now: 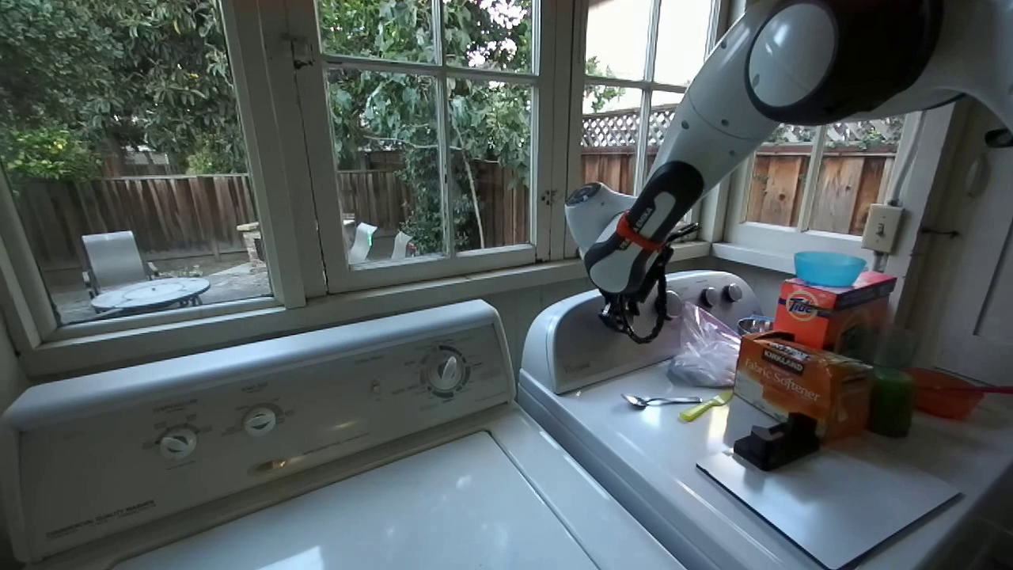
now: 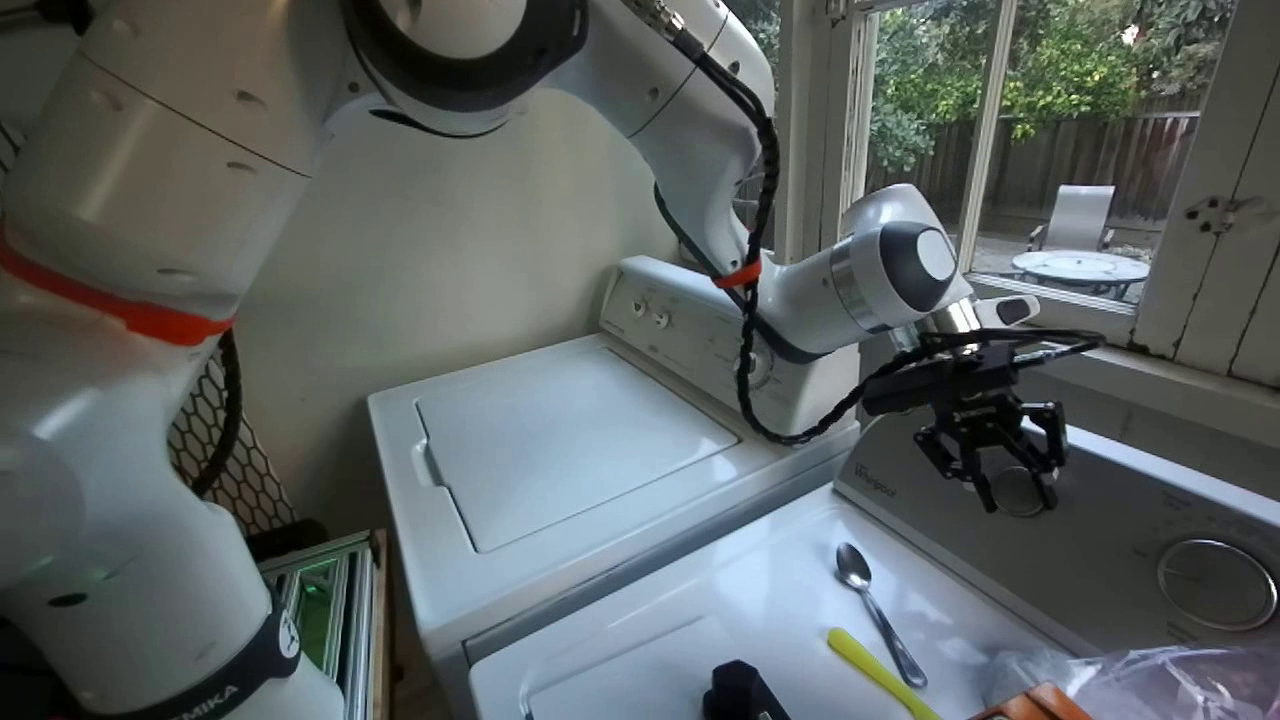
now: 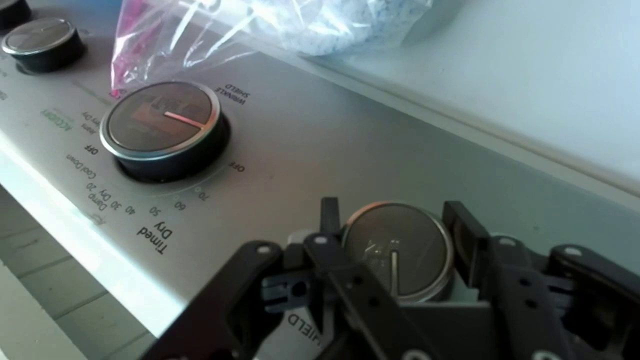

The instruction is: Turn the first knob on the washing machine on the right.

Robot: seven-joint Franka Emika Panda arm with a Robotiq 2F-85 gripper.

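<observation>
The washing machine on the right is white (image 1: 570, 416) with a rounded raised console (image 2: 1110, 560). Its first knob (image 3: 400, 240) is round, with a dark grey face, a silver rim and a pale pointer line. The pointer points toward the bottom of the wrist view. The knob also shows in an exterior view (image 2: 1018, 490); in an exterior view my gripper (image 1: 643, 321) hides it. In the wrist view my black gripper (image 3: 394, 220) has one finger on each side of this knob, close against its rim. The gap matches the knob's width. The fingers look shut on it.
A larger dial (image 3: 160, 117) sits beside the knob, with a clear plastic bag (image 3: 340, 25) against the console. A spoon (image 1: 657, 400), yellow utensil (image 1: 704, 406), orange box (image 1: 799, 380) and black object (image 1: 775, 443) lie on the machine. Another white machine (image 1: 443, 491) stands alongside.
</observation>
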